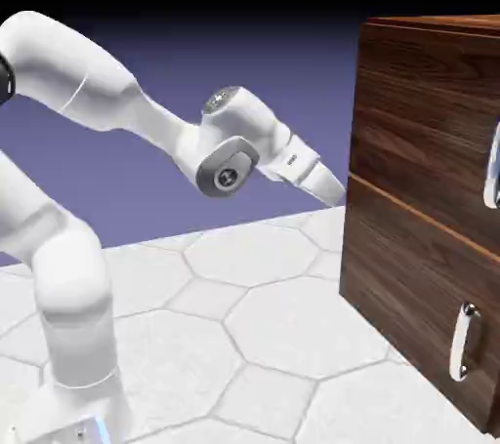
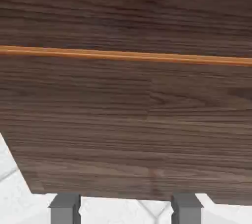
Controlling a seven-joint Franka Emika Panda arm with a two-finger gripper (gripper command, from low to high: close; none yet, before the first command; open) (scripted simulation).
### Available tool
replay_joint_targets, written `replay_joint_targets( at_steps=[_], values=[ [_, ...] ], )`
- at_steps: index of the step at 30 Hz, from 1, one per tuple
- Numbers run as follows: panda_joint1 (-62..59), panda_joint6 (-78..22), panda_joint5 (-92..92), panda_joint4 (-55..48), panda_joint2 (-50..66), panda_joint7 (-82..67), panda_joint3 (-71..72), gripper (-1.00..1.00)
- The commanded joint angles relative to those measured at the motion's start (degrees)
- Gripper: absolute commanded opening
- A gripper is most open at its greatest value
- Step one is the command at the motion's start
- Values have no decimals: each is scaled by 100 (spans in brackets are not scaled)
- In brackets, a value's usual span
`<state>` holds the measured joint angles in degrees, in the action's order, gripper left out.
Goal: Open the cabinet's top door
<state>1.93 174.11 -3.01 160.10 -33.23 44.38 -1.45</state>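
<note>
In the exterior view, the cabinet [image 1: 391, 227] stands at three o'clock, its top door [image 1: 420, 110] the upper dark panel, flat in its frame. My gripper [image 2: 126, 208] is open and holds nothing, aimed at bare wood grain near the orange seam [image 2: 126, 54]. The curved silver handle [image 1: 493, 167] sits at the panel's far end, well apart from me. I judge the door stiff and fairly heavy but hinged, the smooth metal slippery, so I should grip the bar mid-length and pull steadily.
</note>
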Motion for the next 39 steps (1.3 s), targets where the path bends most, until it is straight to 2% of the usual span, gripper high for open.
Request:
replay_joint_targets(
  at_steps=[1,39],
  values=[
    [103,8,-250,-74,-47,160,-120,0],
    [4014,321,-9718,-2900,-1837,6213,-4690,0]
  ],
)
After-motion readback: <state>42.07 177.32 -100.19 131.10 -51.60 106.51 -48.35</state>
